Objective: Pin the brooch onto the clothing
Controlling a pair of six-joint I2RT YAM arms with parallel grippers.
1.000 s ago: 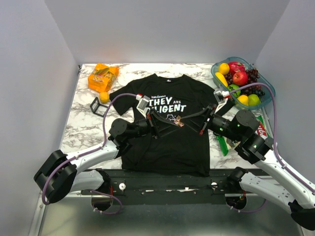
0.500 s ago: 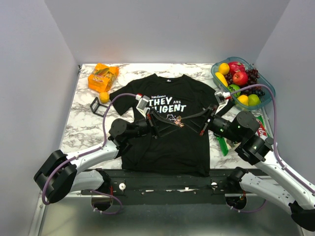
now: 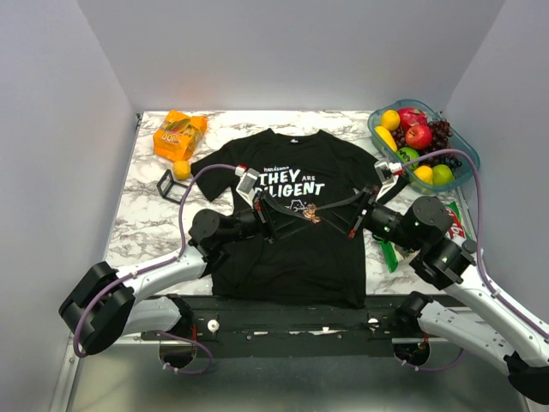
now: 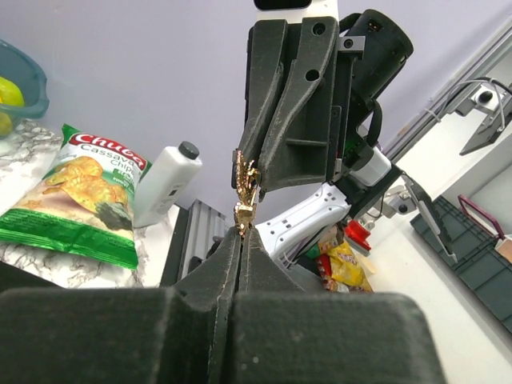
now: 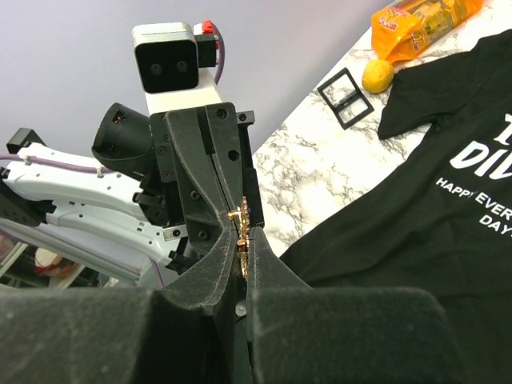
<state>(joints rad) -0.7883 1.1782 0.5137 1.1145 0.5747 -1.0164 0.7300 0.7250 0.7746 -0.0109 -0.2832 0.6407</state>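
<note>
The black T-shirt (image 3: 292,257) with white print lies flat on the marble table. The tiny gold brooch (image 3: 313,214) is held high above the shirt's chest, under the lettering. My left gripper (image 3: 306,215) comes in from the left and my right gripper (image 3: 320,212) from the right, tip to tip. Both are shut on the brooch. In the left wrist view the brooch (image 4: 244,192) sticks out of my closed left gripper (image 4: 242,232) into the right gripper's fingers (image 4: 280,120). In the right wrist view it (image 5: 240,224) sits pinched in my right gripper (image 5: 243,240).
A fruit bowl (image 3: 375,129) stands at the back right. An orange snack bag (image 3: 178,133), a small orange ball (image 3: 181,169) and a black frame lie at the back left. A green chips bag (image 3: 390,253) lies right of the shirt.
The right arm has stayed still. Both grippers stay closed together on the brooch at nearly the same spot.
</note>
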